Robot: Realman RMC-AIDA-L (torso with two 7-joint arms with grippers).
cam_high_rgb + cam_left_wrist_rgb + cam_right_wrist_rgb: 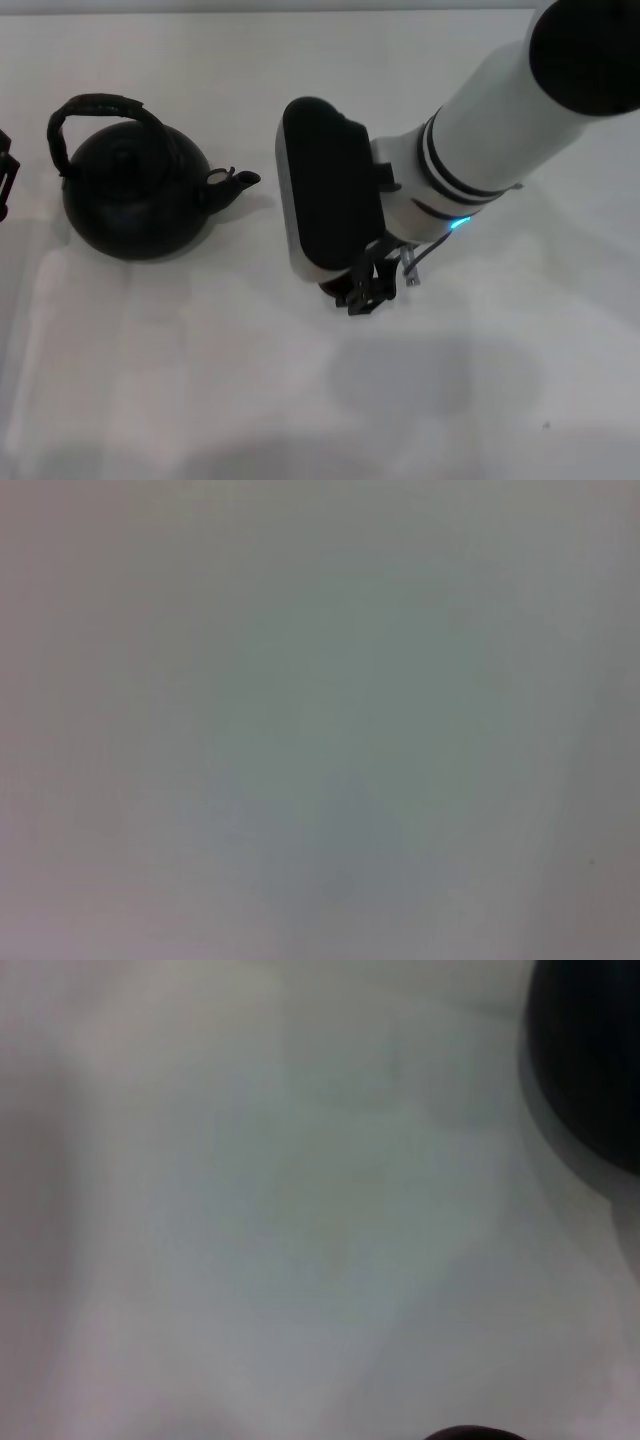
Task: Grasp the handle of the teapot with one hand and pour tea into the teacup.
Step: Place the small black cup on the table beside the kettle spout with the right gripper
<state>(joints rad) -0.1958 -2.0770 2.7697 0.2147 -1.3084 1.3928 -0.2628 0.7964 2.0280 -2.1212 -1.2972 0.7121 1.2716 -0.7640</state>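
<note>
One teapot (135, 195), spout pointing right

A plain white table (200, 380) carried the black teapot (135, 195), which sat directly on it; bare white surface stretched beside the teapot's spout.

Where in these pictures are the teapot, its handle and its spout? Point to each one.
teapot (130, 205): head view, on the round black body.
handle (100, 105): head view, on the wrapped top of the arch.
spout (238, 183): head view, near its tip.
</note>
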